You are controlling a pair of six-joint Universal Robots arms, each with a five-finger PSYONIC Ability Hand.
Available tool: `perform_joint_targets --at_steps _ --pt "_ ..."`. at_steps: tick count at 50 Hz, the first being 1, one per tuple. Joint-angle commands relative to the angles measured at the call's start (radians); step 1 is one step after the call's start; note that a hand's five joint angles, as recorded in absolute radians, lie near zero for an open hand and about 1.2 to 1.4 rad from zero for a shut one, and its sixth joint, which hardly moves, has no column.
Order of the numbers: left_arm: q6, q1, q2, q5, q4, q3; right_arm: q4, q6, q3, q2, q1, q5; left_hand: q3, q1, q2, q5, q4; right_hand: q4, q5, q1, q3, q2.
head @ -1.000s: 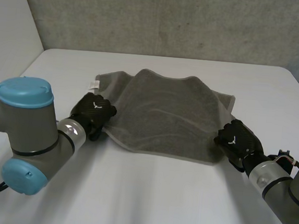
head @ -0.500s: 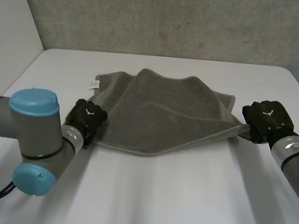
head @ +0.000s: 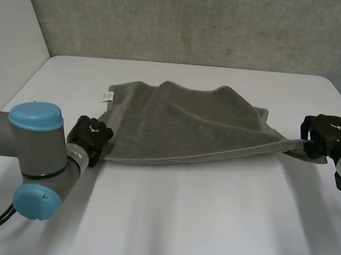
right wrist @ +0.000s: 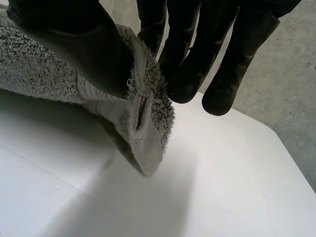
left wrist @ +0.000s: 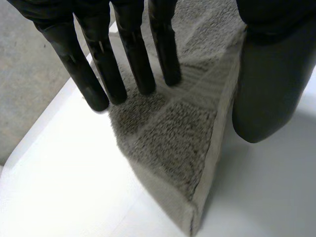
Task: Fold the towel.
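The grey terry-cloth towel [head: 188, 126] lay rumpled across the far middle of the white table [head: 180, 224], its near edge drawn taut between the two hands. A small white label [head: 107, 95] sat at its far left corner. The black left hand [head: 90, 137] held the near left corner, straight fingers [left wrist: 133, 59] on top and the thumb [left wrist: 266, 89] against the edge. The black right hand [head: 325, 135] had the near right corner pinched between thumb [right wrist: 84, 44] and fingers [right wrist: 187, 59], raised well off the table.
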Motion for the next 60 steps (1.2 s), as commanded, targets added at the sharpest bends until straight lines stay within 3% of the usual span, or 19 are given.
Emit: perform_joint_targets --at_steps 1,2,9,14,16,23,28,30,33,35,43,47,52,54,55,57,60 --pt "0.0 0.018 0.009 -0.018 0.0 0.003 0.001 -0.004 0.001 -0.025 0.003 0.0 0.336 0.339 0.34 0.175 0.332 0.06 0.057 0.079 0.059 0.083" --pt "0.0 0.022 0.017 -0.018 0.0 0.003 0.001 -0.004 -0.001 -0.04 0.001 -0.003 0.516 0.519 0.52 0.355 0.512 0.06 0.057 0.079 0.059 0.083" --pt "0.0 0.056 0.15 -0.022 0.002 -0.003 0.022 -0.027 -0.03 -0.157 0.006 -0.013 0.55 0.553 0.554 0.389 0.546 0.06 0.057 0.079 0.059 0.083" --pt "-0.002 0.067 0.313 -0.024 -0.011 -0.001 0.185 -0.093 -0.131 -0.26 0.01 -0.043 0.55 0.553 0.554 0.389 0.546 0.06 0.057 0.079 0.059 0.083" --pt "-0.005 0.067 0.455 -0.016 -0.011 0.006 0.302 -0.144 -0.233 -0.321 0.012 -0.071 0.55 0.553 0.554 0.389 0.546 0.06 0.057 0.079 0.059 0.083" --pt "-0.003 0.071 0.635 -0.01 -0.069 0.118 0.55 -0.279 -0.504 -0.327 0.013 -0.076 0.55 0.553 0.554 0.389 0.546 0.06 0.057 0.079 0.059 0.083" --pt "-0.002 0.077 0.549 -0.005 -0.247 0.279 0.706 -0.385 -0.674 -0.202 0.042 -0.062 0.55 0.553 0.554 0.389 0.546 0.06 0.057 0.079 0.059 0.083" --pt "0.0 0.077 0.424 -0.005 -0.358 0.383 0.782 -0.472 -0.752 -0.105 0.097 -0.04 0.55 0.553 0.554 0.389 0.546 0.06 0.057 0.079 0.059 0.083" --pt "-0.002 0.077 0.358 -0.005 -0.414 0.431 0.809 -0.512 -0.775 -0.062 0.119 -0.017 0.55 0.553 0.554 0.389 0.546 0.06 0.057 0.079 0.059 0.083" --pt "0.0 0.076 0.216 -0.004 -0.521 0.515 0.827 -0.578 -0.797 0.023 0.153 0.045 0.55 0.553 0.554 0.389 0.546 0.06 0.057 0.079 0.059 0.083" --pt "0.041 0.074 -0.056 -0.015 -0.695 0.765 0.82 -0.629 -0.888 0.218 0.225 0.133 0.55 0.553 0.554 0.389 0.546 0.06 0.057 0.079 0.059 0.083" --pt "0.048 0.077 -0.107 -0.016 -0.689 0.893 0.767 -0.613 -0.981 0.275 0.236 0.147 0.55 0.553 0.554 0.389 0.546 0.06 0.057 0.079 0.059 0.083" --pt "-0.009 0.074 -0.109 -0.025 -0.58 1.072 0.536 -0.491 -1.096 0.288 0.245 0.208 0.55 0.553 0.554 0.389 0.546 0.06 0.057 0.079 0.059 0.083" --pt "-0.124 0.073 -0.065 -0.03 -0.439 1.121 0.298 -0.382 -1.075 0.239 0.243 0.242 0.55 0.553 0.554 0.389 0.546 0.06 0.057 0.079 0.059 0.083" --pt "-0.124 0.073 -0.064 -0.03 -0.439 1.122 0.297 -0.382 -1.074 0.239 0.243 0.242 0.55 0.553 0.554 0.389 0.546 0.06 0.057 0.079 0.059 0.083" --pt "-0.251 0.08 0.035 -0.036 -0.312 1.117 0.086 -0.321 -0.966 0.098 0.236 0.242 0.55 0.553 0.554 0.389 0.546 0.06 0.057 0.079 0.059 0.083" --pt "-0.298 0.084 0.066 -0.035 -0.268 1.117 0.013 -0.314 -0.91 0.032 0.239 0.244 0.55 0.553 0.554 0.389 0.546 0.06 0.057 0.079 0.059 0.083"
